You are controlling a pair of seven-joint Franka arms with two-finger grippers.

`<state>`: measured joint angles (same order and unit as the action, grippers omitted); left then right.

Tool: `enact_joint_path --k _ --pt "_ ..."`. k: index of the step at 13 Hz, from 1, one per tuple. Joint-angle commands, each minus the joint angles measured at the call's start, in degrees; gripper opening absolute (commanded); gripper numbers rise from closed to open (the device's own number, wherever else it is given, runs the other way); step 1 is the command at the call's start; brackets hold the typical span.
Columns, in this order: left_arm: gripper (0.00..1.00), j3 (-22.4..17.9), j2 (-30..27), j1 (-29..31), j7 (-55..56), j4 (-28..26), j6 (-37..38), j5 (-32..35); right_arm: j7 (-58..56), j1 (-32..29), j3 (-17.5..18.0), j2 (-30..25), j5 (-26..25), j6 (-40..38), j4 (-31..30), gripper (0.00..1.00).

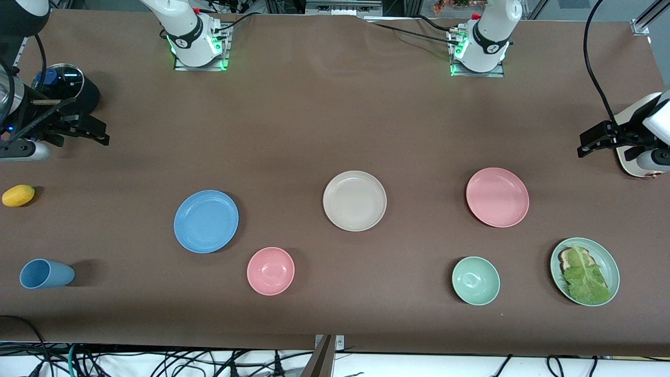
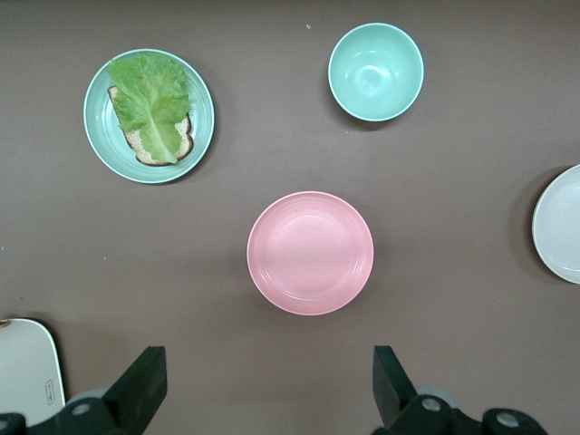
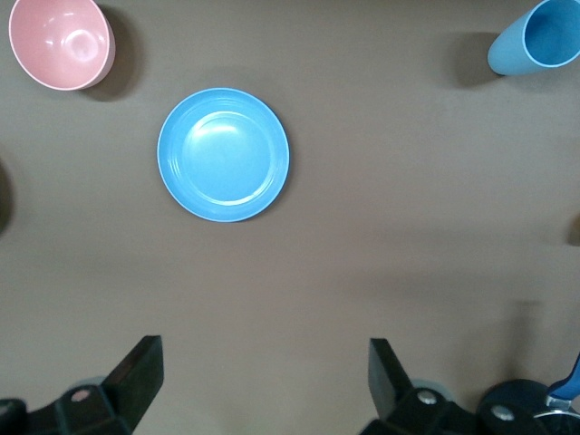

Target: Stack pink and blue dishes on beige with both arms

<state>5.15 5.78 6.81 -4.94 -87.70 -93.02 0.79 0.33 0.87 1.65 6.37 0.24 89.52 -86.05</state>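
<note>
The cream-beige plate (image 1: 354,200) lies mid-table with nothing on it. The pink plate (image 1: 497,197) lies beside it toward the left arm's end, and the light blue plate (image 1: 205,221) toward the right arm's end. My left gripper (image 1: 585,145) hangs open over bare table at the left arm's end. In its wrist view the pink plate (image 2: 310,253) shows apart from the open left gripper (image 2: 269,381). My right gripper (image 1: 97,133) hangs open over the table at the right arm's end, and the blue plate (image 3: 223,154) lies apart from the right gripper (image 3: 265,376). Neither holds anything.
Nearer the camera stand a pink bowl (image 1: 270,270), a pale green bowl (image 1: 475,280), a green plate with lettuce and bread (image 1: 606,262) and a tipped blue cup (image 1: 46,274). A yellow fruit (image 1: 18,195) and a black lidded pot (image 1: 65,84) are at the right arm's end.
</note>
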Motion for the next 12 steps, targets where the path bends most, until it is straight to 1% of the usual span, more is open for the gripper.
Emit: enact_joint_path --k 1,3,12 --pt "1.00 -0.14 -0.07 -0.13 -0.51 0.51 0.03 1.06 1.34 -0.08 0.37 -0.92 -0.50 0.12 -0.95 1.00" --pt "1.00 -0.14 -0.07 -0.13 -0.51 0.43 0.03 1.06 1.43 -0.17 0.37 -0.49 -0.50 0.13 0.17 1.00" --pt "1.00 -0.14 -0.07 -0.13 -0.59 0.51 0.03 0.71 2.93 0.62 0.55 -0.49 -0.50 0.22 0.53 1.00"
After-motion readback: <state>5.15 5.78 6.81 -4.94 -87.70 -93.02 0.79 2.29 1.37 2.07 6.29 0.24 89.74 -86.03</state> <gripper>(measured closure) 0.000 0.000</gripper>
